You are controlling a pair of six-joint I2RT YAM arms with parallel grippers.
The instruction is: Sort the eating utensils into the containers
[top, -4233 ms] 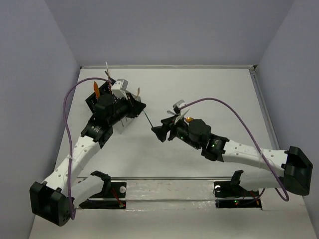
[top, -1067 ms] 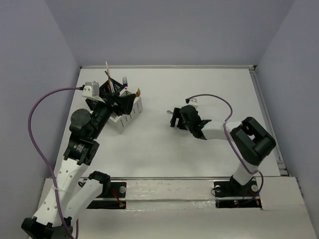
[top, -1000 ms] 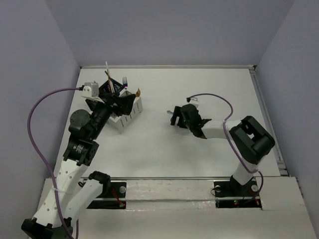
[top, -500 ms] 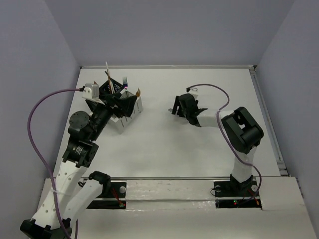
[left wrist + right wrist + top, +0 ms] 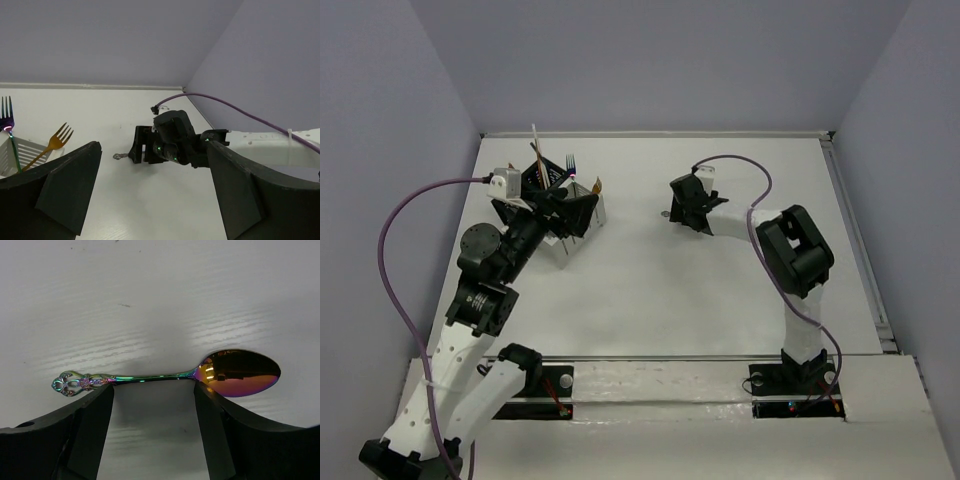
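The right end effector (image 5: 150, 407) hangs over an iridescent spoon (image 5: 170, 375) lying flat near the middle of the tabletop (image 5: 150, 290). Its 2 fingers stand apart, straddling the handle. The left end effector (image 5: 155, 195) is spread wide at 10 o'clock, beside the white container (image 5: 22, 150), which holds a gold fork (image 5: 56, 140).

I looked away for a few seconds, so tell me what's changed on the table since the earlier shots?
The right gripper has reached farther out and now sits low over the iridescent spoon, jaws open either side of its handle, not gripping it. The left gripper lifted off the containers early on and has since hovered open by them. The containers stayed put.
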